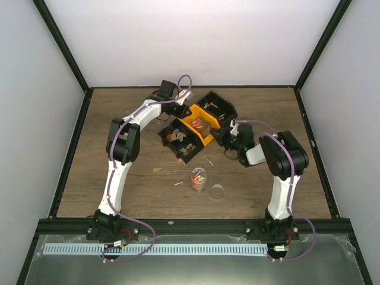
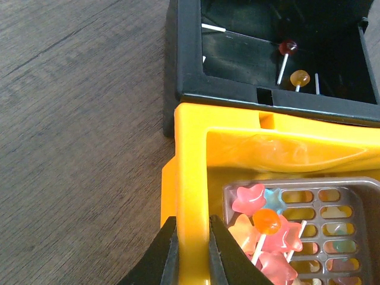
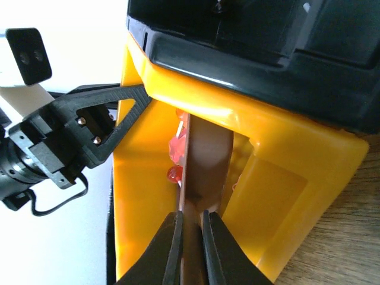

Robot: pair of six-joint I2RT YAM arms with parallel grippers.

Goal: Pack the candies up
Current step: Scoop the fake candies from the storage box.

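Left pincer (image 2: 192, 228) is clenched across a side wall of the orange bin (image 2: 190, 154), one finger outside and one inside, with the rim pinched between them. It is likely a hold to steady the bin so the contents can come out. Just inside that wall, right of the fingers, a grey perforated tray (image 2: 332, 205) sits in the bin with the candies (image 2: 264, 228) heaped on its near corner: pink and pale stars, plus an orange ball on a stick. Beyond the fingertips the orange rim butts against a black bin (image 2: 190, 59) holding a few more stick sweets, red and amber. Right pincer (image 3: 191, 217) meets the same orange bin from the opposite side, fingers closed on a thin brown panel (image 3: 205, 154) standing upright in it. Can't tell what the panel is, maybe the tray edge-on. Red sweets show just past it. One arm on the bin and the other on the panel reads as steadying the bin to lift the panel out, judgement only. Nearer the arm bases than either pincer, well apart from the bins, a small clear cup (image 1: 199, 179) stands upright on the worktop (image 1: 273, 178), part filled with candies, so probably the target. The round clear lid (image 1: 217, 191) lies just beside it, off, leaving the cup open. A few strays lie loose between cup and bins.
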